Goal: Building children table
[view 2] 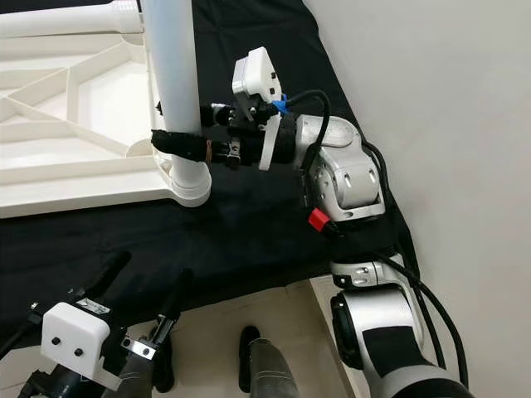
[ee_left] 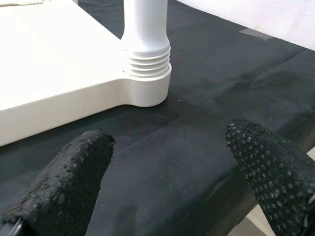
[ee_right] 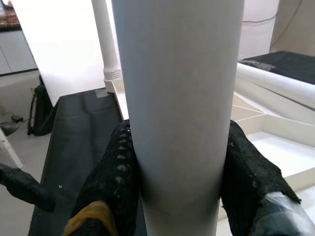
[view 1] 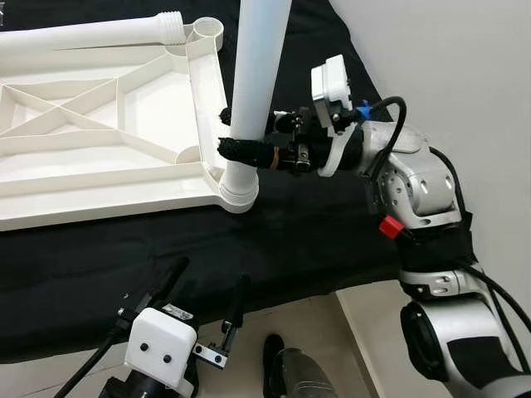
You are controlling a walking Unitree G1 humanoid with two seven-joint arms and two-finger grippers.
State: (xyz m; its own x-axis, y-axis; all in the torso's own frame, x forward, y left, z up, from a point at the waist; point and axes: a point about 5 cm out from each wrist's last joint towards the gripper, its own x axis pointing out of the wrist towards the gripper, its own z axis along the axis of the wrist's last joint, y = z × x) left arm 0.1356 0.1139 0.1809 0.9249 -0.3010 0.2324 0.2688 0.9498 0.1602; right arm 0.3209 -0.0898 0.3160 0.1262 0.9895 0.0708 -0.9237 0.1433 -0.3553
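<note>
The right pincer [view 1: 235, 138] clamps the upright white leg [view 1: 253, 91], seemingly seated in the upturned tabletop [view 1: 99, 124], while the left pincer [view 1: 203, 307] hangs open, empty.

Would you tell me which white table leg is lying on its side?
The leg at the tabletop's far edge lies flat; the right gripper clamps the upright leg.

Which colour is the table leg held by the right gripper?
White table leg; left eye view.
</note>
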